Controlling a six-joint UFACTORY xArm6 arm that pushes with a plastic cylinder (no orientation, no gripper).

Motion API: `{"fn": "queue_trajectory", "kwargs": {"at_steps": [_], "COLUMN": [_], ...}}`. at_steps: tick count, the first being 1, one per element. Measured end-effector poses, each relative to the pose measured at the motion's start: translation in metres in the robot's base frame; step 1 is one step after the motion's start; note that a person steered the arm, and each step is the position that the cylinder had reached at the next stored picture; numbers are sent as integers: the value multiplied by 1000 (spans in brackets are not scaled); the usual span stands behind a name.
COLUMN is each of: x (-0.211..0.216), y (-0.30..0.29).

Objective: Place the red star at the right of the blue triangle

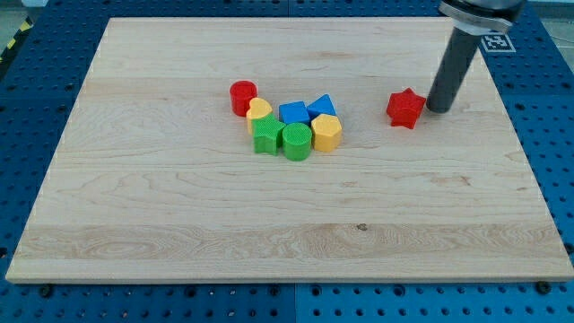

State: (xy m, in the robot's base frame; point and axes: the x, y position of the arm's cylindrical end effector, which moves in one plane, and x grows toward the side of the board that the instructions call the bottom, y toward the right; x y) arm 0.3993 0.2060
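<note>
The tip (pixel 439 109) sits just right of the red star (pixel 405 108); no gripper exists, nothing held; next, I judge, a leftward push toward the blue triangle (pixel 321 105).

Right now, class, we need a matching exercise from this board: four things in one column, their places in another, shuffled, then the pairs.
Things:
1. red star
2. red cylinder
3. blue triangle
4. my tip

Places:
A. the view's left end of the cluster
B. just to the view's right of the red star
C. alone, between the cluster and my tip
D. top right of the cluster

Pairs: 1-C, 2-A, 3-D, 4-B
</note>
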Motion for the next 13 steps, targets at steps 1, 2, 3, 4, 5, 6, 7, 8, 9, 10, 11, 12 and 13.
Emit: {"fn": "queue_trajectory", "kwargs": {"at_steps": [1,2,3,4,5,6,7,8,9,10,11,12,13], "x": [2,2,3,12,17,17,2,-6,-4,1,3,3,-1], "y": [-8,-36,-41,-54,-72,-68,-39,-44,-63,-77,-91,-96,-96]}}
